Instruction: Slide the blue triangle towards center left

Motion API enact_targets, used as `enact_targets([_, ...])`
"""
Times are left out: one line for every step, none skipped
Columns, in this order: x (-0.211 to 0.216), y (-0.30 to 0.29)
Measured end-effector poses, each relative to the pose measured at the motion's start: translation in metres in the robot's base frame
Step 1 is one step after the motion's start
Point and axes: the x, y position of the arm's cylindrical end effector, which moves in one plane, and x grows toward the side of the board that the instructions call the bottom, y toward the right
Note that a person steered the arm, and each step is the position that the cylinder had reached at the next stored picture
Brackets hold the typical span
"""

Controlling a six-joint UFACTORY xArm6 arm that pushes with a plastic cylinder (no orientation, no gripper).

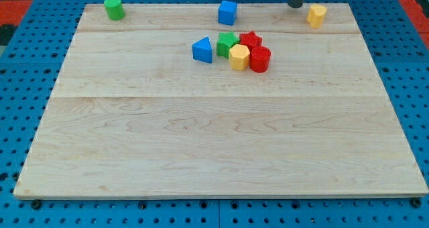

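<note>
Only the lower stretch of the dark rod shows, entering from the view's top edge right of centre and standing roughly upright. My tip (295,6) sits at the far edge of the view's top; the rest of the arm lies out of frame above.

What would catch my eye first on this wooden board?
A tight huddle of blocks above the middle: blue triangle, green star, yellow hexagon, red star, red cylinder. My tip stands at the top edge, beside a lone yellow block.
</note>
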Motion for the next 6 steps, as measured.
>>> enact_targets([0.006, -0.014])
enact_targets([0.015, -0.047])
enact_targets([0.030, -0.086])
enact_targets([0.057, -0.122])
enact_targets([0.102, -0.161])
enact_targets([0.141, -0.199])
